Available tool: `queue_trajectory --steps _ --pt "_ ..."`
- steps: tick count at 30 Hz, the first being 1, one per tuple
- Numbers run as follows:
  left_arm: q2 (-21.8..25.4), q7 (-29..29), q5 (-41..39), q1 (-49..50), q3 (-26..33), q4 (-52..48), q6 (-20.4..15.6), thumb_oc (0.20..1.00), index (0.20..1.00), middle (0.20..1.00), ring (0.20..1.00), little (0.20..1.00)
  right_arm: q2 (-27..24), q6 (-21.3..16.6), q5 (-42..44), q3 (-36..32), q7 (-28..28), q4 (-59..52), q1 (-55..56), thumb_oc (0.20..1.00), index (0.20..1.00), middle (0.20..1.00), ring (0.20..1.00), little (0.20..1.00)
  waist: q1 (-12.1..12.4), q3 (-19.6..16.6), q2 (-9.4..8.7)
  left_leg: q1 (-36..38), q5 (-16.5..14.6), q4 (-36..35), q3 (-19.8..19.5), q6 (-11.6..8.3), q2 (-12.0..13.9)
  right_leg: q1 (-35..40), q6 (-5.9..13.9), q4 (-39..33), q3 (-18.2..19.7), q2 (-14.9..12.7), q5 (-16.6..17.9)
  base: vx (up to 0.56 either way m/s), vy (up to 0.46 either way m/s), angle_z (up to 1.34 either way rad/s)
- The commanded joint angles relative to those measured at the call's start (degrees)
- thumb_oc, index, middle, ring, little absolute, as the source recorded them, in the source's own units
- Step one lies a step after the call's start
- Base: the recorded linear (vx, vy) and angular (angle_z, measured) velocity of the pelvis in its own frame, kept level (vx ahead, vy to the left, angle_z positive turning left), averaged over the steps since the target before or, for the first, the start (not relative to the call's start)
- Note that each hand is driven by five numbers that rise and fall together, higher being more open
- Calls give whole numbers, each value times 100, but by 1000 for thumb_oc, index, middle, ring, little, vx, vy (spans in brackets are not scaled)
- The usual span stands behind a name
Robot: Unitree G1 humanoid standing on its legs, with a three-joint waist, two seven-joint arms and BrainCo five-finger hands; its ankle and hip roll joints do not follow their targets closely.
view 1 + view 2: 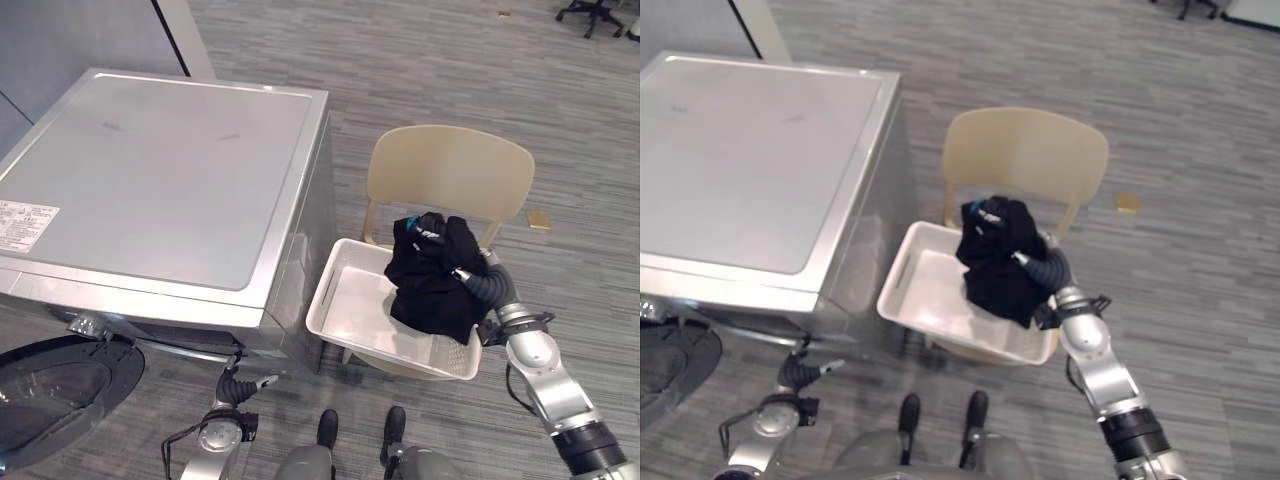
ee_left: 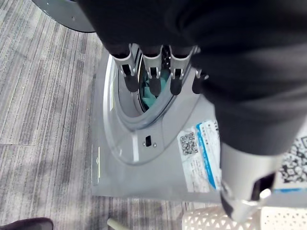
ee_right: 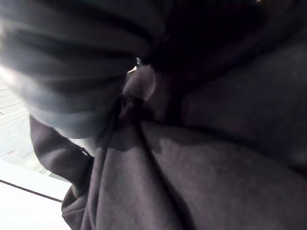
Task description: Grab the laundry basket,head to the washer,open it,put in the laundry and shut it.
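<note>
**Right hand buried in the black garment, washer door open off to the left**

The white laundry basket (image 1: 345,310) sits on the seat of a beige chair (image 1: 450,170), just beside the right flank of the washer (image 1: 160,180). Heaped at the basket's right end is the black garment (image 1: 435,275), its bulk rising above the rim. The right hand (image 1: 468,278) comes in from the lower right and goes straight into that heap; the dark ribbed wrist shows at the cloth's edge, but the fingers are swallowed by fabric, and they have closed on it. Its own wrist camera gives mostly dark folds pressed close.

What the next move hangs on, to my eye: the round washer door (image 1: 50,395) is swung open at the front, well to the left of the basket and lower down. The garment would have to travel leftward across the robot's front and down to reach the drum opening (image 2: 144,86).

The left hand (image 2: 153,72) is nearer that opening, its fingers relaxed and holding nothing, pointing toward the drum, where something teal seems to lie inside, too dim to name.

The basket's near right corner is in plain view beside the right arm.
</note>
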Motion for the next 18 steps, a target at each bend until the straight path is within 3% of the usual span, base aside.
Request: queue_trajectory --steps 1,3,4,5,6,7,8,9,10,11,13,14,15,16,18 --pt "139 302 145 -137 102 -3 -226 1000 1000 1000 1000 1000 178 -655 431 -138 141 -981 72 200 200 200 200 200 144 -328 69 -601 97 48 -192 3 -95 174 313 1663 731 46 -904 -255 -125 38" --pt "152 309 143 -140 94 -36 -249 1000 1000 1000 1000 1000 217 -676 434 -92 182 -1023 108 200 200 200 200 200 198 -391 40 -749 194 40 -263 -26 -122 377 306 1517 946 85 -955 -238 -156 66" --pt "142 327 122 -94 60 -161 -270 1000 1000 1000 1000 1000 254 -662 426 13 208 -982 49 200 200 200 200 200 299 -410 -5 -1070 436 43 -341 -148 -163 839 131 852 1250 247 -1441 -419 -244 64" --pt "127 321 112 -73 50 -213 -273 1000 1000 1000 1000 1000 240 -650 450 89 211 -905 -41 200 200 200 200 200 384 -402 18 -1309 620 38 -336 -274 -166 910 15 554 1332 336 -1578 -322 -174 44" --pt "127 321 112 -71 54 -216 -271 1000 1000 1000 1000 1000 241 -657 450 93 209 -894 -50 200 200 200 200 200 379 -413 15 -1322 622 38 -338 -276 -167 904 14 540 1330 335 -1571 -267 -171 35" --pt "91 310 75 -23 31 -348 -294 1000 1000 1000 1000 1000 187 -720 390 118 131 -875 -105 200 200 200 200 200 421 -393 38 -1524 792 -12 -381 -392 -202 995 -103 218 1396 455 -1689 -369 -177 53" --pt "9 258 54 65 10 -549 -323 1000 1000 1000 1000 1000 82 -685 350 100 108 -847 -166 200 200 200 200 200 441 -309 140 -1774 868 -19 -346 -530 -199 919 -163 23 1287 563 -1559 -522 -186 86" --pt "-27 226 27 68 -11 -655 -336 1000 1000 1000 1000 1000 10 -659 308 96 88 -825 -204 200 200 200 200 200 356 -188 143 -1851 710 100 -79 -515 -211 855 -162 39 1125 504 -1524 -383 -71 130" --pt "-30 226 27 65 -10 -656 -334 1000 1000 1000 1000 1000 7 -660 308 96 88 -823 -208 200 200 200 200 200 355 -196 159 -1874 712 113 -87 -517 -199 841 -163 32 1123 519 -1506 -390 -9 189" --pt "-24 148 33 89 -59 -883 -405 1000 1000 1000 1000 1000 -90 -615 282 99 58 -809 -304 200 200 200 200 200 223 -164 116 -1766 396 366 636 -302 -78 708 -113 -63 792 373 -1346 -245 1 162" --pt "20 116 110 86 -103 -1001 -427 1000 1000 1000 1000 1000 -122 -602 298 94 67 -836 -328 200 200 200 200 200 165 -171 92 -1695 291 601 821 -242 -5 650 -97 -145 612 295 -1217 -340 10 87" --pt "112 47 161 48 -193 -1286 -516 1000 1000 1000 1000 1000 -202 -599 371 114 144 -872 -365 200 200 200 200 200 75 -200 -42 -1494 -103 1026 854 -205 -19 548 -70 -247 315 109 -1034 -370 12 65" --pt "144 15 203 39 -236 -1415 -540 1000 1000 1000 1000 1000 -237 -597 399 116 191 -908 -364 200 200 200 200 200 24 -230 -85 -1362 -296 1121 869 -192 -2 513 -59 -292 192 50 -984 -253 4 92" --pt "144 14 203 38 -236 -1417 -538 1000 1000 1000 1000 1000 -238 -597 400 115 192 -908 -365 200 200 200 200 200 18 -239 -80 -1378 -280 1116 861 -192 0 501 -59 -299 184 55 -969 -124 16 131" --pt "279 -100 351 -26 -395 -1796 -602 1000 1000 1000 1000 1000 -319 -590 537 174 382 -994 -384 200 200 200 200 200 -106 -306 -172 -926 -666 1286 980 -193 124 475 -51 -411 -34 -49 -887 -117 33 105"
